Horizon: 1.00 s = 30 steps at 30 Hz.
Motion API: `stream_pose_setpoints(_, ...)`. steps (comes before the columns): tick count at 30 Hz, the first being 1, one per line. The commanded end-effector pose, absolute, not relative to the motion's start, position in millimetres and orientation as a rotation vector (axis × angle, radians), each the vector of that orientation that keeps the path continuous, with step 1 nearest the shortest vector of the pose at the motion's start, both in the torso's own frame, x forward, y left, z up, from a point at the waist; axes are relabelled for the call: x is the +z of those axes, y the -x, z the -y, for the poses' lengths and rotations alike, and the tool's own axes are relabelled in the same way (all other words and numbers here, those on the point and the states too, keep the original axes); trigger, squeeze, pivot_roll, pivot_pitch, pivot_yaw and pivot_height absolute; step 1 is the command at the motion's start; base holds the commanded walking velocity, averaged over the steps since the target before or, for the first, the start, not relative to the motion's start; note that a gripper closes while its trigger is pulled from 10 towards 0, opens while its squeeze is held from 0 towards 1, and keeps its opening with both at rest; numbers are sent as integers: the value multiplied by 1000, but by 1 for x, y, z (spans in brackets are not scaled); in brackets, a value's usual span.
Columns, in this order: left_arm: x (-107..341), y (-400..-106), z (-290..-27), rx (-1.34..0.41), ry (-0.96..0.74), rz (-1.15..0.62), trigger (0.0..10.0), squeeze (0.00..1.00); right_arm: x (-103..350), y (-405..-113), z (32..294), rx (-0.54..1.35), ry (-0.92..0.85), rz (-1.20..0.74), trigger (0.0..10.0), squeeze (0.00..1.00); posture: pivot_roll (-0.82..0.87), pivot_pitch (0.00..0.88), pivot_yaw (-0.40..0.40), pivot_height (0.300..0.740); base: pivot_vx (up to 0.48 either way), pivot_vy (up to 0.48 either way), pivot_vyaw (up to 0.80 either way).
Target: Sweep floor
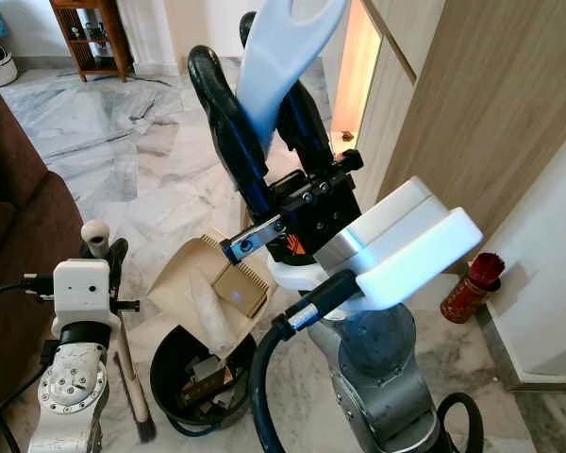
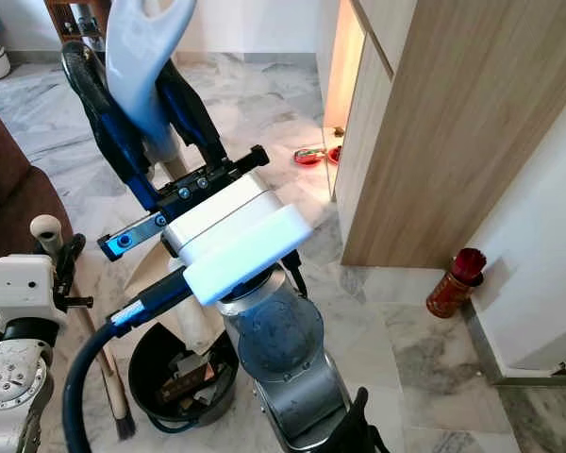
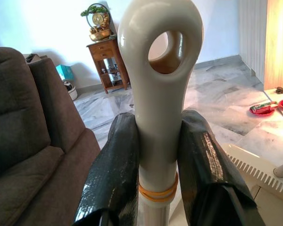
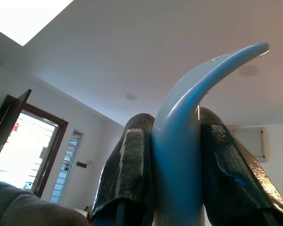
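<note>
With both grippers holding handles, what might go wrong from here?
1. The right gripper holds the pale blue dustpan handle high, with the cream dustpan tray tilted over the black round bin; debris may miss.
2. The left gripper clamps the cream broom handle near its looped end, so bristle control may be poor.

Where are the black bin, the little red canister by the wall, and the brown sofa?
black bin [image 1: 167,354], left eye view, on its front rim.
red canister [image 1: 471,288], left eye view, on its body.
brown sofa [image 3: 28,122], left wrist view, on its backrest.

Home living room: brown sofa [image 3: 33,132], marble floor [image 1: 123,142], wooden cabinet [image 3: 108,63].
</note>
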<state>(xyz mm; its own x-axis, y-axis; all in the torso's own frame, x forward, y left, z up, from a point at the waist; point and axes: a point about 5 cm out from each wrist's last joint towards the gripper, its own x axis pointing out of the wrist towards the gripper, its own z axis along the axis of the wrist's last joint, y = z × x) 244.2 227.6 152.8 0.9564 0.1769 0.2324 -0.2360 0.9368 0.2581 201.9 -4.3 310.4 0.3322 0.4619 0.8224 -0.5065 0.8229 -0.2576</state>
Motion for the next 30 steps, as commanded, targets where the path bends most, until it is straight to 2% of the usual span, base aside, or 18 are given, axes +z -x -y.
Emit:
stream_pose_setpoints(1, 162, -245, -227, 214, -318, 266, 10000, 0, 329, -182, 7, 647, -70, 1212, 10000, 0, 47, 96, 0, 740, 0, 0, 0)
stream_pose_setpoints(11, 163, -245, -227, 215, -318, 268, 10000, 0, 329, -181, 6, 650, -35, 1227, 10000, 0, 47, 95, -2, 740, 0, 0, 0)
stream_pose_setpoints(21, 163, -245, -227, 214, -318, 268, 10000, 0, 330, -186, 8, 623, -84, 1184, 10000, 0, 48, 96, -1, 740, 0, 0, 0)
stream_pose_setpoints(30, 163, -245, -227, 215, -320, 269, 10000, 0, 330, -185, 8, 611, -27, 1221, 10000, 0, 49, 95, 0, 740, 0, 0, 0)
